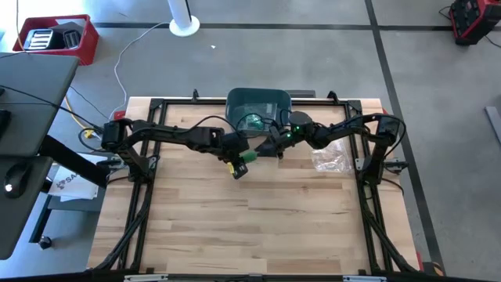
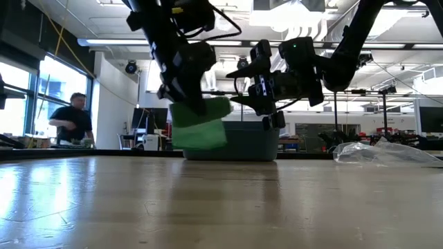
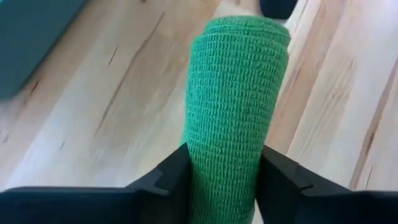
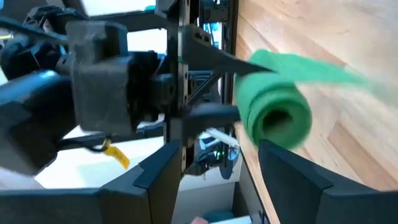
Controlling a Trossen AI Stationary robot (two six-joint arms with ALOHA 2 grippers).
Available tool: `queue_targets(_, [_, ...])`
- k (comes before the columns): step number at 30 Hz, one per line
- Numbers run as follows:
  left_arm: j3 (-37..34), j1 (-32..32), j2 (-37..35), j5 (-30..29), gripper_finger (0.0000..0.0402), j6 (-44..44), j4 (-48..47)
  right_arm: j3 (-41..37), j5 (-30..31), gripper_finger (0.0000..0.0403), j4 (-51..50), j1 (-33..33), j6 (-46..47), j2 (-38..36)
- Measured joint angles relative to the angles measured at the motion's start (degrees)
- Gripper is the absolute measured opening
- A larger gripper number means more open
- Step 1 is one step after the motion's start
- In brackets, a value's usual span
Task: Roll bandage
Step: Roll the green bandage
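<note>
The bandage (image 3: 235, 106) is a green, woven, stretchy roll with a hollow core, wound into a thick cylinder. It hangs above the wooden counter (image 1: 258, 219), clamped between the left pincer's (image 3: 224, 180) fingers, near the counter's back middle.

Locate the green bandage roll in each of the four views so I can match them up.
High view: green bandage roll at the left pincer, mid-table, just in front of the dark bin.
Low view: left of centre, hanging above the table, the bin behind it.
Left wrist view: centre, between the pincer's fingers.
Right wrist view: right of centre, seen end-on.
Shared landmark: the dark bin, in the high, low and left wrist views.
</note>
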Motion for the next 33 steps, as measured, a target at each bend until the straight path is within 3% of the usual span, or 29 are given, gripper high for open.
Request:
queue_targets(6, [-0.01,-0.97,-4.34,5.71,0.0104,-2.31,-10.09,-0.02,-5.21,0.0204,-0.05,-0.37,0.57,-0.05])
queue_targets(12, [-0.01,-2.24,-8.46,26.28,0.0102,-2.27,-16.43,-0.04,-12.55,0.0204,-0.42,1.1,3.46,-3.26])
queue_targets(16, [-0.01,-2.64,-8.39,34.75,0.0102,-1.59,-16.57,-0.07,-14.78,0.0204,-0.51,2.82,3.91,-8.51])
queue_targets(20, [-0.22,-2.38,-6.19,32.22,0.0102,4.28,-16.07,-0.05,-14.46,0.0204,-0.47,2.47,5.03,-14.77])
queue_targets(28, [-6.18,0.77,2.98,29.09,0.0101,9.61,-5.19,-0.02,-11.23,0.0204,-5.78,2.16,4.82,-23.82])
queue_targets(33, [-6.15,1.22,8.62,21.33,0.0101,12.81,-5.2,-0.02,-10.07,0.0204,-9.31,2.21,3.77,-25.78])
